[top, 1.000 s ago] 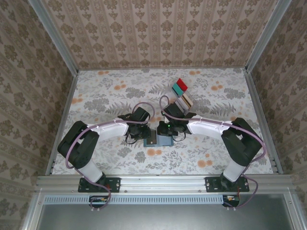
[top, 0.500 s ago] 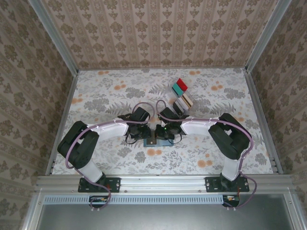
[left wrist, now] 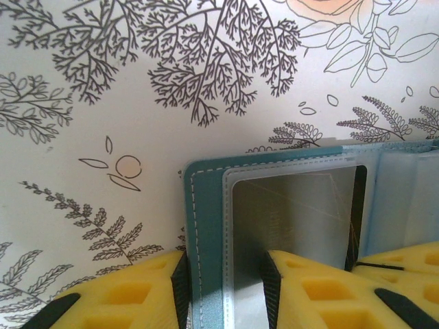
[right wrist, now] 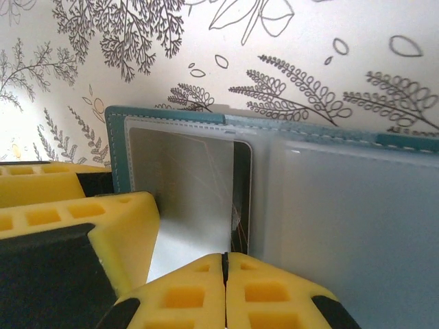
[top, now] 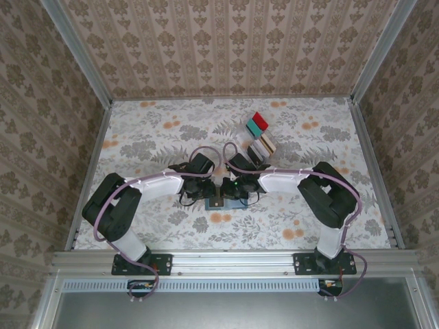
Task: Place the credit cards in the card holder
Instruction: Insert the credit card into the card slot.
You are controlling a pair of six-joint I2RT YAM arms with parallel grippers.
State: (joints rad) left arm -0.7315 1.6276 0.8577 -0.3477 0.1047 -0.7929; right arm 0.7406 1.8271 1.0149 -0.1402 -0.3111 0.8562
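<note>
The card holder (top: pixel 239 203) lies open on the table between both grippers, teal outside, pale blue-grey inside (right wrist: pixel 357 212). A dark grey-black card (right wrist: pixel 242 195) sits in the left panel's pocket behind a frosted window, its dark edge (left wrist: pixel 354 205) showing along the slot. My right gripper (right wrist: pixel 223 257) is shut, with its tips at that card's right edge. My left gripper (left wrist: pixel 223 264) is open and straddles the teal left border (left wrist: pixel 206 226) of the holder, one finger on each side. More cards (top: pixel 264 144), tan and whitish, stand stacked further back.
A clear tray with red and teal pieces (top: pixel 257 124) sits just beyond the stacked cards. The floral tabletop (top: pixel 151 144) stretches wide to the left and right. Metal rails (top: pixel 92 171) and patterned walls close in the table.
A second ago the right arm reached in from further right; its gripper has shifted left over the holder's left panel. The last half second shows little movement. The left arm stayed put.
</note>
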